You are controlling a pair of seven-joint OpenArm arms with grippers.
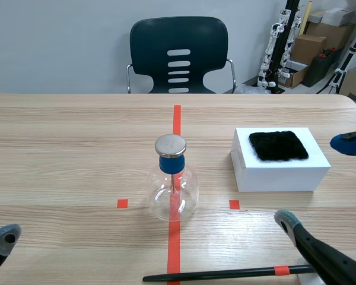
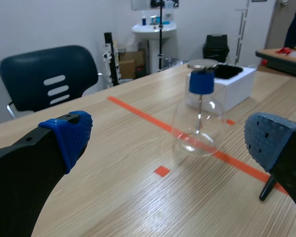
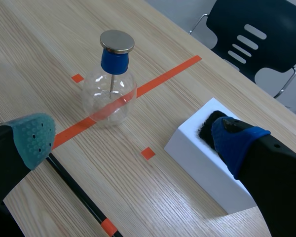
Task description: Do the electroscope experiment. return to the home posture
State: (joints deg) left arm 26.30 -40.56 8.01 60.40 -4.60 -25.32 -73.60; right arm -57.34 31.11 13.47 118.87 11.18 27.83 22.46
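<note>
We note electroscope flask point(image 1: 172, 185) upright at worktop point(image 1: 59, 154) centre, on red tape line, metal disc point(image 1: 170, 144) above blue stopper point(image 1: 171, 162). White box point(image 1: 279, 172) at its 3 o'clock, apart; black fur pad point(image 1: 278, 145) on top. Black rod point(image 1: 225, 274) flat at flask's 5 o'clock. Left jaws at 8 o'clock, wide apart, holding nothing. Right jaws at 4 o'clock, wide apart, holding nothing, one finger point(image 1: 288, 220) by rod's end.

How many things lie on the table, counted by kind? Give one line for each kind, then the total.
Glass electroscope flask: 1
White box: 2
Black fur pad: 1
Black rod: 1
Total: 5
</note>
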